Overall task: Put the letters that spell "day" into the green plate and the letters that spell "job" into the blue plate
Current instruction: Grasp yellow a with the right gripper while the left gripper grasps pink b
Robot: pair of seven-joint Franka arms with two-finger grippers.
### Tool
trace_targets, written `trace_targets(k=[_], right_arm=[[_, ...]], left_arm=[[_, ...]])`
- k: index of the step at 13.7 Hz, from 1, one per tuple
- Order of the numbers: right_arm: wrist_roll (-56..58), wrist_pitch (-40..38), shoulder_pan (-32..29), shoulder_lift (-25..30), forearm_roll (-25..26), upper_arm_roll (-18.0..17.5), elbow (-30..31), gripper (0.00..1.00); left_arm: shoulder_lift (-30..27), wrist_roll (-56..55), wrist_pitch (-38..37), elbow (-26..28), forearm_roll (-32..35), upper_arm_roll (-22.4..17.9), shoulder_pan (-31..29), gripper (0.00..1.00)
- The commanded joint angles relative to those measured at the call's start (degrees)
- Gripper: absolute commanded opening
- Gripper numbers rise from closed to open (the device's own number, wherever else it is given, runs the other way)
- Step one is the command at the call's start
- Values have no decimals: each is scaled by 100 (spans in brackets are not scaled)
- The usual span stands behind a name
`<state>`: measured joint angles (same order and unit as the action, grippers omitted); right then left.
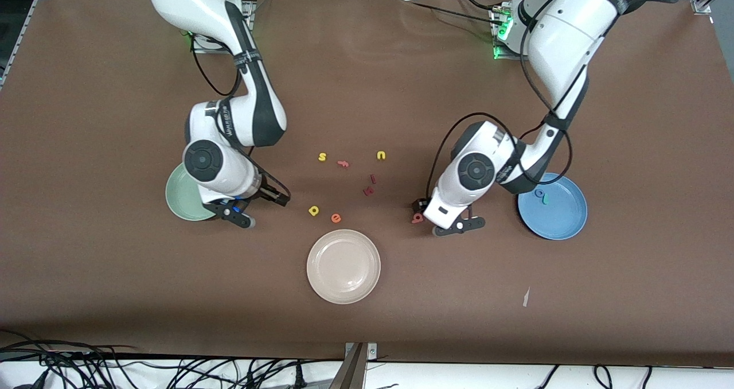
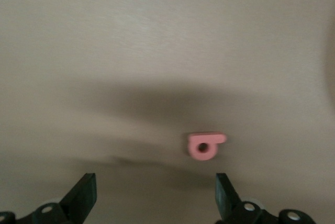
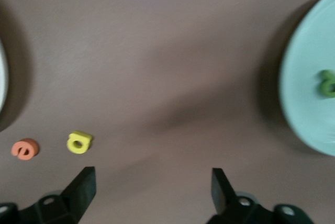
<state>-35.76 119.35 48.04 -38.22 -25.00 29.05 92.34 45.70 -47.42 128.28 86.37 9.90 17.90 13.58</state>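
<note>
The salmon-red b (image 1: pixel 417 218) (image 2: pixel 205 146) lies on the table just ahead of my left gripper (image 1: pixel 446 221) (image 2: pixel 155 198), which hangs open and empty beside it. The blue plate (image 1: pixel 565 217) at the left arm's end holds the blue o (image 1: pixel 539 193) and the teal j (image 1: pixel 546 199). My right gripper (image 1: pixel 259 207) (image 3: pixel 152 190) is open and empty over bare table beside the green plate (image 1: pixel 176 197) (image 3: pixel 306 109). The dark-green d (image 3: pixel 328 84) lies in that plate. The yellow a (image 1: pixel 313 210) (image 3: pixel 79 142) lies on the table between the two grippers.
An orange e (image 1: pixel 336 218) (image 3: pixel 25 149) lies beside the a. A beige-white plate (image 1: pixel 343 266) sits nearer the camera. Farther back lie a yellow s (image 1: pixel 322 157), a pink f (image 1: pixel 343 163), a yellow u (image 1: pixel 381 155) and two dark-red letters (image 1: pixel 370 185).
</note>
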Motion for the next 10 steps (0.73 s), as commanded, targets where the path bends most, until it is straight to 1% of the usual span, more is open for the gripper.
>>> trace_targets(k=[1,3,5,6,8,10], right_arm=[[-159,482,179,-352,-145,-92,-269,95],[-81,904,171,-440,-128,-268,-269,97],[286,1134,188,-502,-49,-321,-269,99],[872,1257,197,-502,-31,-356,-252,99],[1963,1267,136,-502,-84,-356,-225,99],[2782,1258,100,-537,-66,-356,-225,99]], left_arm=[[360,-110,-128,-507,-111,-225,242,98],[431,-110,-128,-585,-111,-234,329,98],[571,-118,-137,-822,-111,-409,548,97],[624,-188,-128,-884,-120,-549,671,98],[738,-320,-137,-1007,-129,-778,909,96],[765,-338,-137,-1034,-129,-797,927,89]])
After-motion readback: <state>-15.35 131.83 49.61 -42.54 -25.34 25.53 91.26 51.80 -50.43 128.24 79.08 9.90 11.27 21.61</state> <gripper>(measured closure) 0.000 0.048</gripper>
